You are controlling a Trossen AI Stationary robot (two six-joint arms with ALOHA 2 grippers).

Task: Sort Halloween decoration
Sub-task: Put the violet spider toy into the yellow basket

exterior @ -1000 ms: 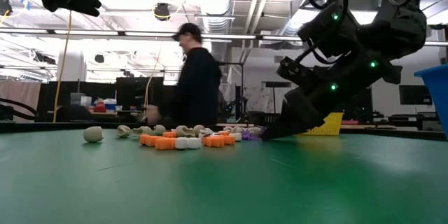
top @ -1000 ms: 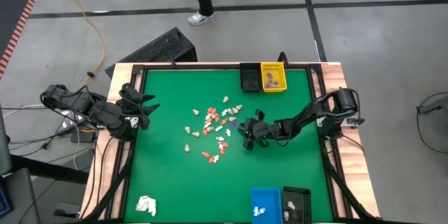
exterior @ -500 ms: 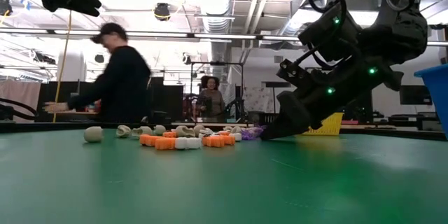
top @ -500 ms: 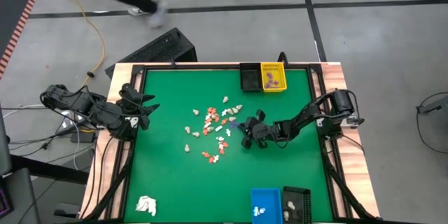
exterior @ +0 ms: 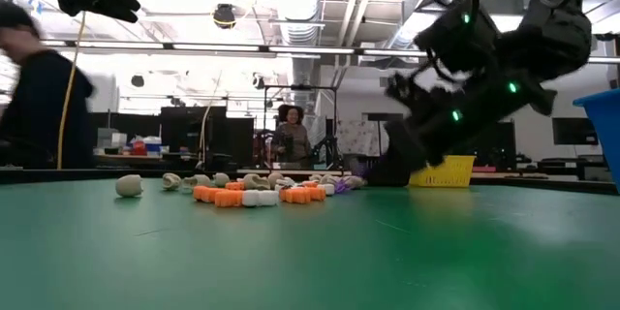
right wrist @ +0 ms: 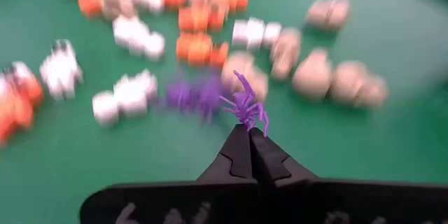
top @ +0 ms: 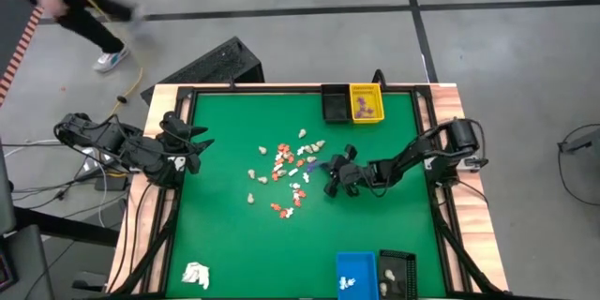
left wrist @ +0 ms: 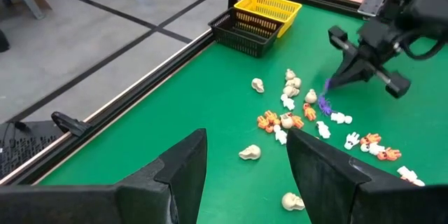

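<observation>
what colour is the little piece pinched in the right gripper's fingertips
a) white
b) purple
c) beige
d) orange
b: in the right wrist view the right gripper is shut on a purple piece sticking out from its closed tips, lifted over the pile; the left wrist view also shows the purple bit hanging at that gripper's tip.

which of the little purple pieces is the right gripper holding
The purple spider pinched at the tips of the right gripper, lifted off the mat. The other purple pieces lie loose on the green table beside the white ones.
</observation>
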